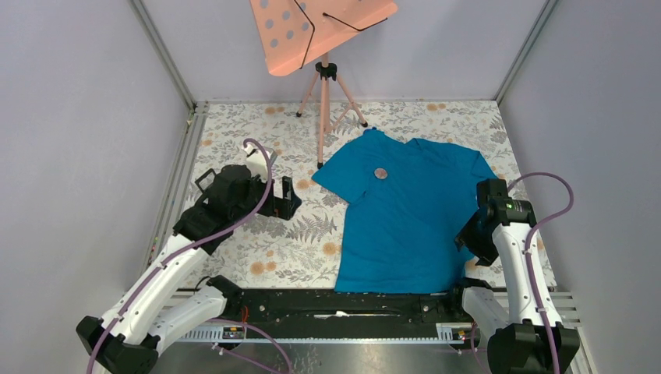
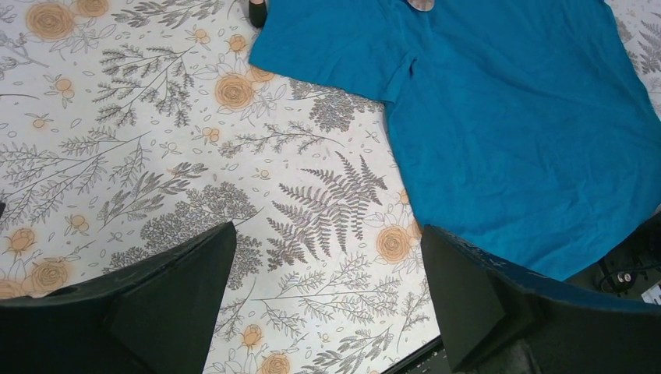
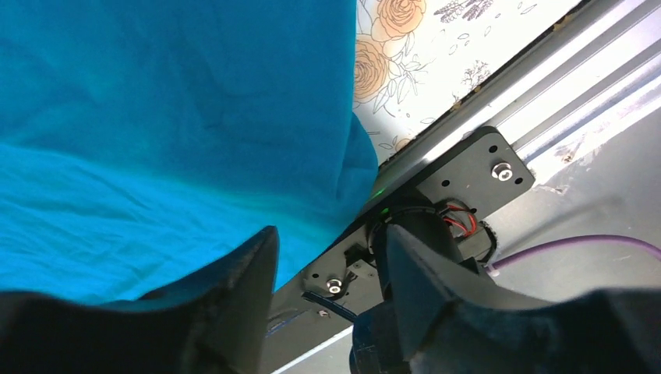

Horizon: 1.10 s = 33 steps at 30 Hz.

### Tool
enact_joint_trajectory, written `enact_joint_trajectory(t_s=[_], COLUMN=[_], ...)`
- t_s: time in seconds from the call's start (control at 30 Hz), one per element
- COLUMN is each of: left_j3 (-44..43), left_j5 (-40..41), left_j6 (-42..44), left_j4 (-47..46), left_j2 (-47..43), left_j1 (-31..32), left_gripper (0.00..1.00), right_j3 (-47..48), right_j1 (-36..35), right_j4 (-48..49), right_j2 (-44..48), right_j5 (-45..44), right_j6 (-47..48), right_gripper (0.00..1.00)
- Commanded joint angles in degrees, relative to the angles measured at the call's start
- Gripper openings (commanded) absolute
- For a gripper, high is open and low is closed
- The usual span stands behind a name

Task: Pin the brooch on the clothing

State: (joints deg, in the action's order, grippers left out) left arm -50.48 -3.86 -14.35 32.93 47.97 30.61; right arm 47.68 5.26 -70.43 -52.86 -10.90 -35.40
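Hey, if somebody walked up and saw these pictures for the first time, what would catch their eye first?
The teal-blue T-shirt stands out first, spread flat on the floral table cover right of centre. A small round brooch sits on its upper part. Next comes the salmon-pink perforated board on a tripod at the far edge of the table.

The black claw [image 2: 327, 238] has its two thick fingers [image 2: 179, 273] spread wide, with nothing between them. Under it is the bench [image 2: 117, 140], white with orange flowers and grey ferns. Ahead and to the right of the claw, the soft teal-blue T-shirt [image 2: 514, 117] lies flat. Far ahead on the shirt, a small round pale brooch [image 2: 422, 4] peeks in.
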Motion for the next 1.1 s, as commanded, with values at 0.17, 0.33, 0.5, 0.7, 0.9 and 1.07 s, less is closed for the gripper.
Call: enact_joint_trajectory(t_s=[0.17,0.33,0.5,0.7,0.9,1.07], left_j3=[1.47,2.08,2.07,4.11,7.76,8.72], left_j5=[1.79,8.44,17.49,25.07,28.78,28.12], left_j6=[-2.06,-3.42,-3.64,-1.93,1.16,0.82], left_j4=[-3.47,-3.67,-5.44,-9.88,-12.85,-13.35], left_j2=[-1.68,-3.79,-9.29,-18.0,-25.31,-26.76], left_j1=[-3.88,-6.1,-6.26,-6.27,-6.26,-6.29], left_gripper=[0.99,0.99,0.99,0.99,0.99,0.99], right_j3=[4.81,7.67,7.89,1.14,-5.98,-7.33], right_j1=[-0.25,-0.25,-0.25,-0.27,-0.25,-0.25], right_j4=[4.15,10.31,19.61,35.52,46.78,47.88], right_j2=[0.37,2.41,8.53,20.7,32.06,34.54], right_j5=[1.31,3.46,6.66,8.99,10.73,10.72], right_j6=[4.45,9.92,17.4,24.6,25.41,25.2], right_gripper=[0.9,0.93,0.93,0.93,0.94,0.95])
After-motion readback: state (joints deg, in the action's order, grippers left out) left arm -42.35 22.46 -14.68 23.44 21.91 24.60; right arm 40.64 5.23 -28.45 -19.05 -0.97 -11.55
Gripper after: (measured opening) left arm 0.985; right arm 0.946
